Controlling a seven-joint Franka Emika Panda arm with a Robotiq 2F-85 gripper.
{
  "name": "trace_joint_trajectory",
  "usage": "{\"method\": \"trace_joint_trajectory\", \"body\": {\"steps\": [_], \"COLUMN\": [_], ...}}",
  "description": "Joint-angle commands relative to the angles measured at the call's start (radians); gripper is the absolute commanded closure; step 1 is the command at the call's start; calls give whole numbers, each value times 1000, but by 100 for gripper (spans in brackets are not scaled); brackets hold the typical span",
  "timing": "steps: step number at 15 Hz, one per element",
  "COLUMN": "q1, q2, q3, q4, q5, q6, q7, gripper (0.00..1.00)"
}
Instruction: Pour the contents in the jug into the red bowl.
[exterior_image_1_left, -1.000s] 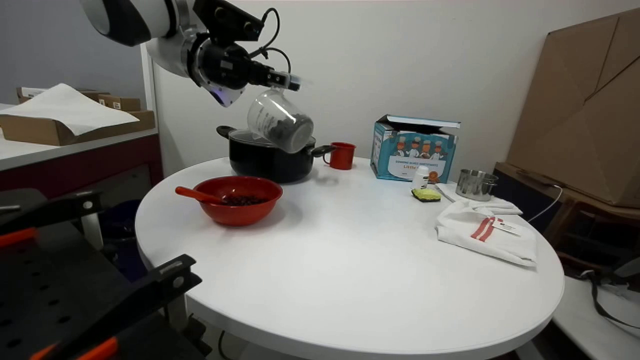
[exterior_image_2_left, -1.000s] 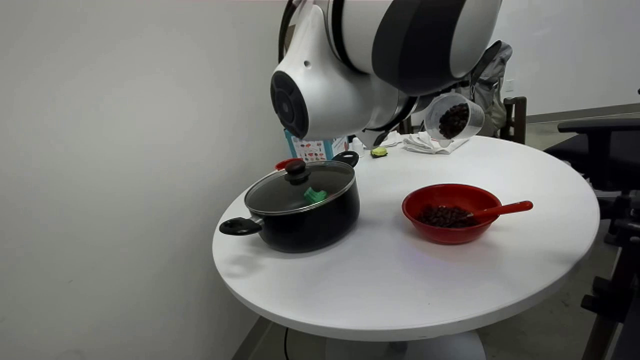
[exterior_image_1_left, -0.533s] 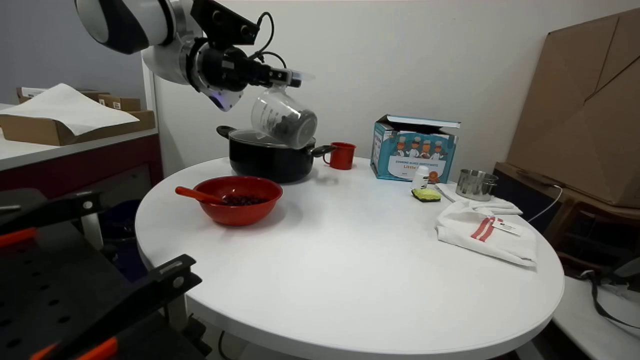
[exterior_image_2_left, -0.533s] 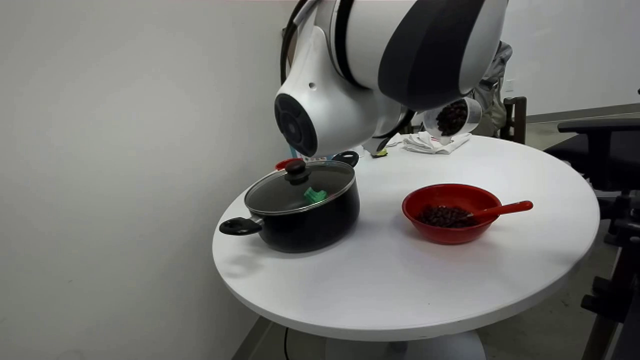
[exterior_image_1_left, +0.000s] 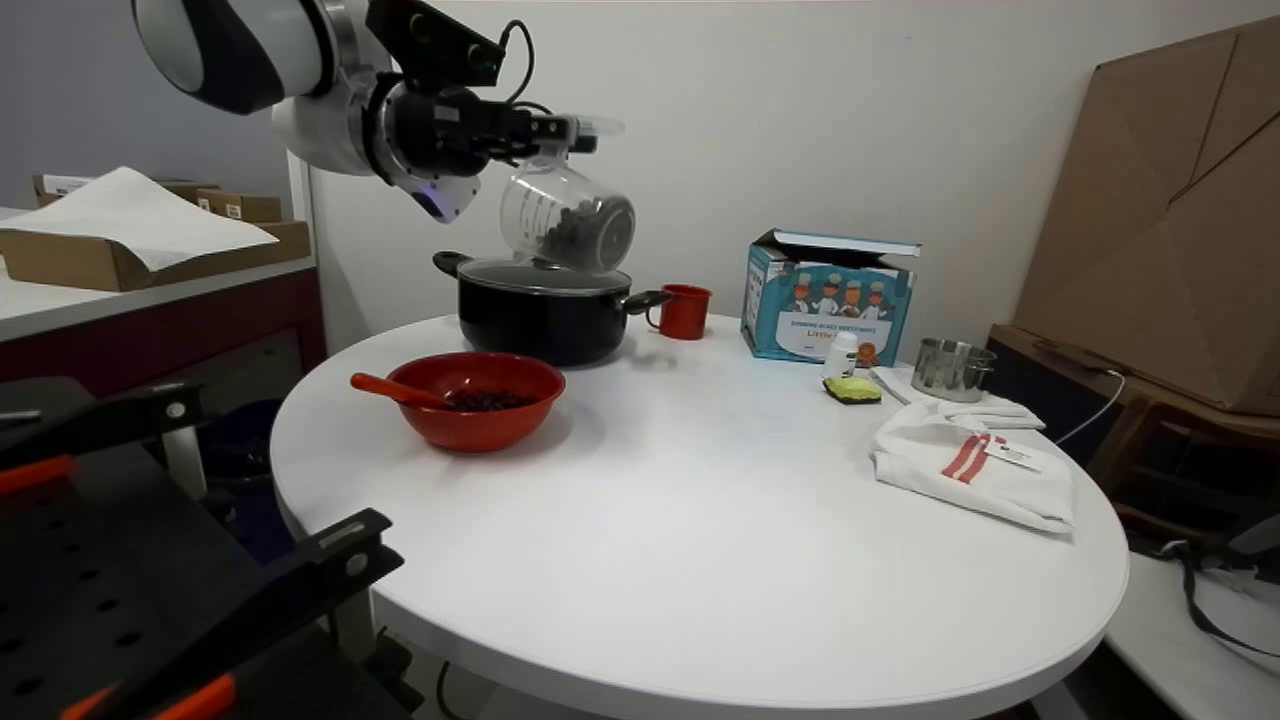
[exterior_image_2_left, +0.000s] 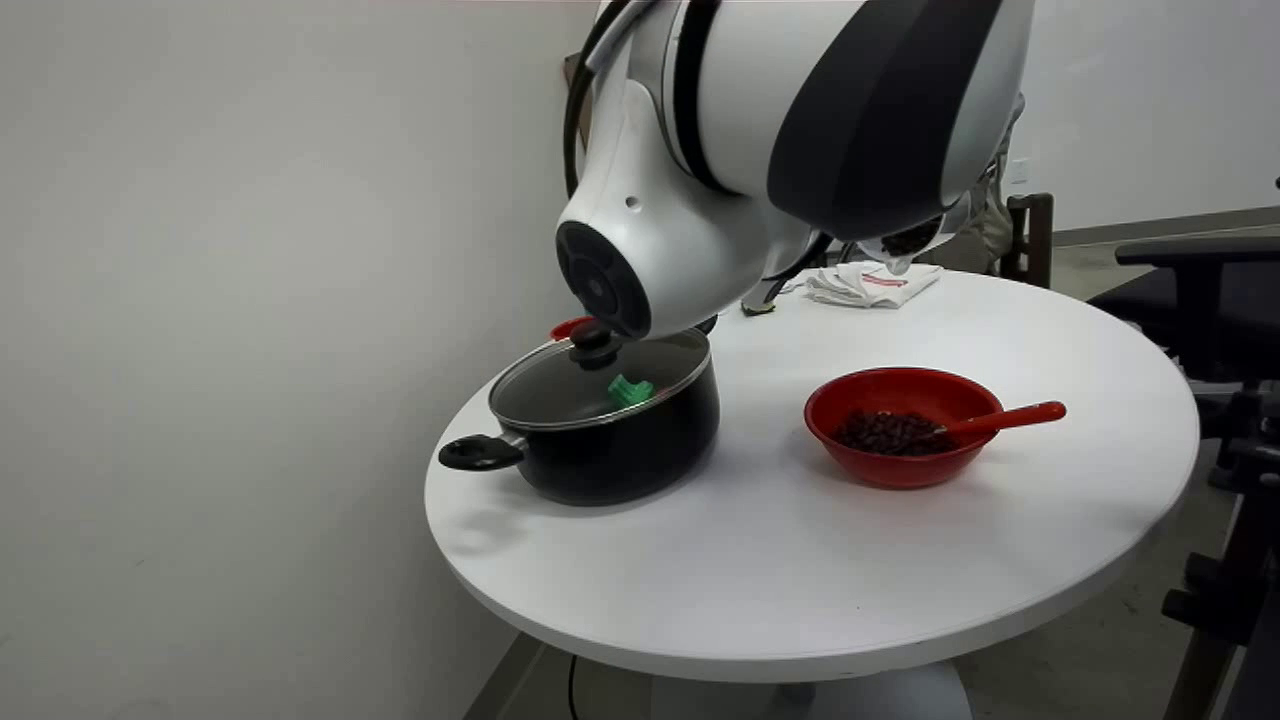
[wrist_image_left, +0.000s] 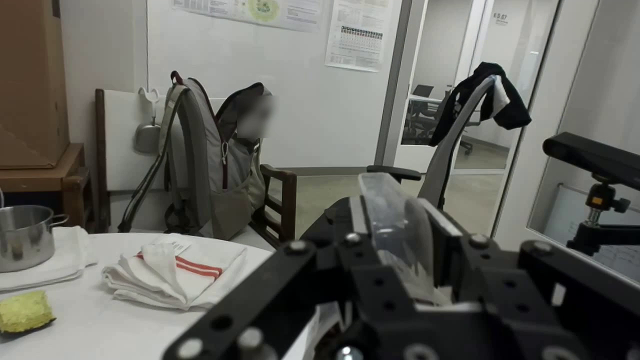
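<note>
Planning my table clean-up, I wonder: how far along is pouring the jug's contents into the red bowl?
Done: the pincer grips the jug, clear of the table. In hand: the jug is tilted, with dark contents lying near its base. Left: pouring these into the red bowl. It already holds dark pieces; whether any came from the jug, I can't tell.

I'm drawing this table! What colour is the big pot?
Black. The pot shows best in an exterior view.
</note>
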Motion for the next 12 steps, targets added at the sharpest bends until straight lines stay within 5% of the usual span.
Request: {"method": "trace_joint_trajectory", "body": {"steps": [1,12], "q1": [15,21], "q2": [5,28], "q3": [17,32], "q4": [-7,-5], "q5": [-16,-25], "q6": [-74,-149], "q7": [18,20], "gripper": [86,86]}}
